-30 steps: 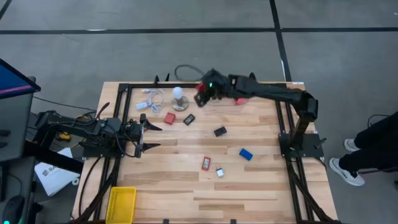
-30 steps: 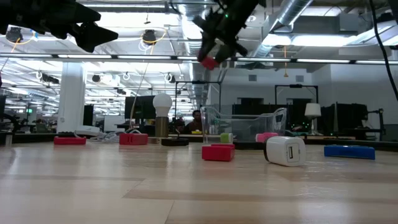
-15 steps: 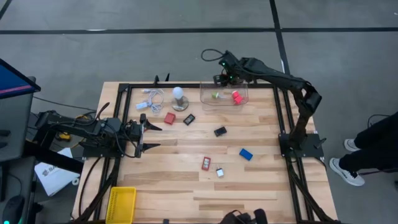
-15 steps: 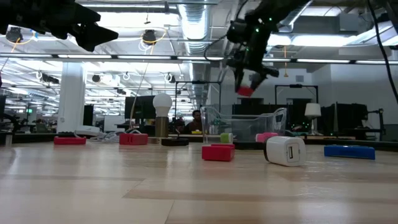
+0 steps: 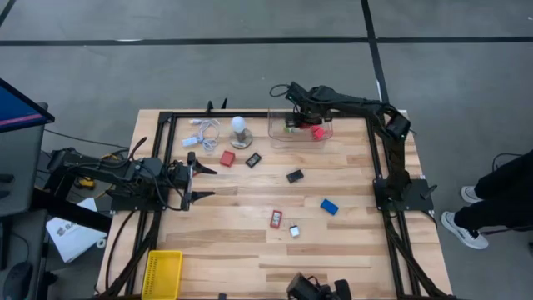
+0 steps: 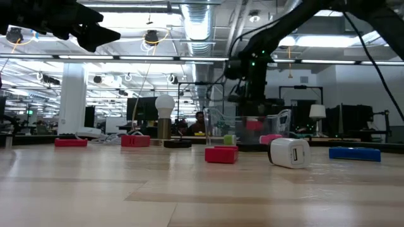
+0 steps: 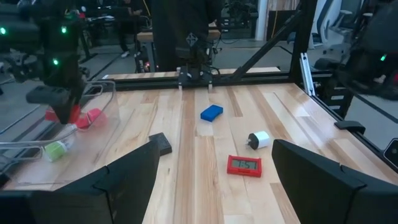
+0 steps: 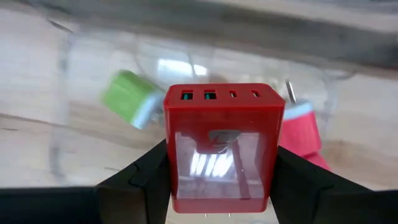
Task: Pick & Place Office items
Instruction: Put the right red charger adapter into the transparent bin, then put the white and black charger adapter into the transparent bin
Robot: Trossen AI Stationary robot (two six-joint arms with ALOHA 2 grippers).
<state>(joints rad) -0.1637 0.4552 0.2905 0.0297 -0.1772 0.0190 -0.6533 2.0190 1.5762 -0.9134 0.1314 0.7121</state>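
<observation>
Hovering over the clear bin (image 5: 301, 127) at the upper centre of the high view, the right tool (image 5: 294, 119) is clenched on a red USB charger (image 8: 222, 146), which is seen gripped between its two dark fingers in the right wrist view. A second ago the same tool was carried a little to the left of where it is now; half a second ago it was at the bin's far rim; now it has been lowered so that the red charger hangs inside the bin's walls (in the low view it shows through the clear plastic, just under the tool). A green block (image 8: 129, 98) and a red block (image 8: 299, 129) are already lying in the bin below it.

It is judged from this that the carry is finished and only the release remains for this item.

The left tool (image 5: 197, 178) is held released, jaws wide, over the left edge of the surface (image 5: 250, 242), and has not been moved in the last second.

Several items are still left out on the surface: a red block (image 5: 226, 158) and a black one (image 5: 253, 160) near the bulb, another black block (image 5: 294, 176) at centre, a blue block (image 5: 330, 206), a red block (image 5: 276, 219) and a small white one (image 5: 294, 231) lower down.
</observation>
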